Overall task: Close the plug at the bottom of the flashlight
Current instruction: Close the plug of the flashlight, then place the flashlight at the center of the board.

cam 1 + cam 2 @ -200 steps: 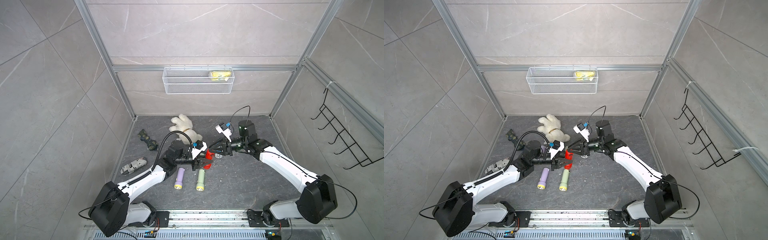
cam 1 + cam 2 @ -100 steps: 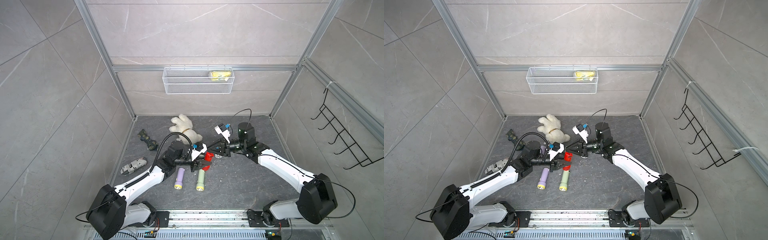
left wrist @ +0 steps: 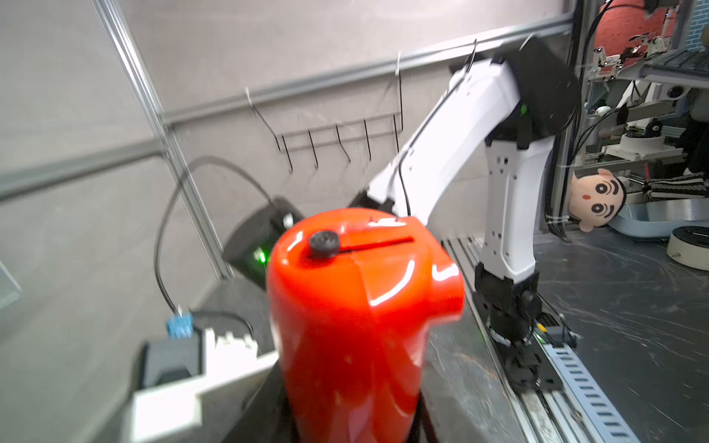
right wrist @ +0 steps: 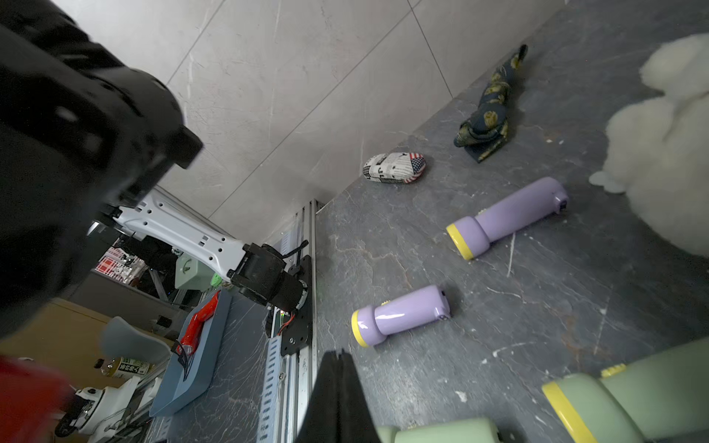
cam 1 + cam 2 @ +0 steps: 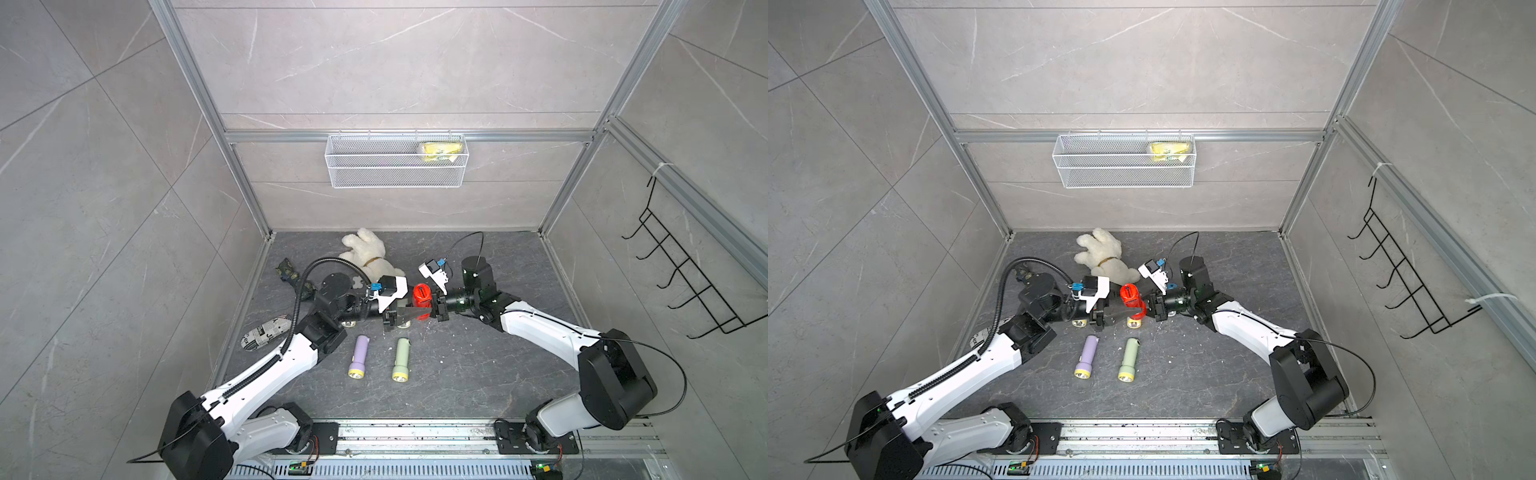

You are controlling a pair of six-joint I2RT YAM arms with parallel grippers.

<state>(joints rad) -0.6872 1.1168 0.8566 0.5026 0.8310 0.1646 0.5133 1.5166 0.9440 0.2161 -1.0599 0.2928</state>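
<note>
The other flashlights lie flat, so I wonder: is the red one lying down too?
No, upright: the left gripper holds the red flashlight with its slotted bottom end up.

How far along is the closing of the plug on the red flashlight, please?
Done: the left gripper is shut on the red flashlight, with its bottom end turned up. In hand: the right gripper, shut, is below that end, where the left wrist view shows the black plug beside a slot. Left: I cannot tell whether the plug sits fully in; if not, it probably needs pressing home.
</note>
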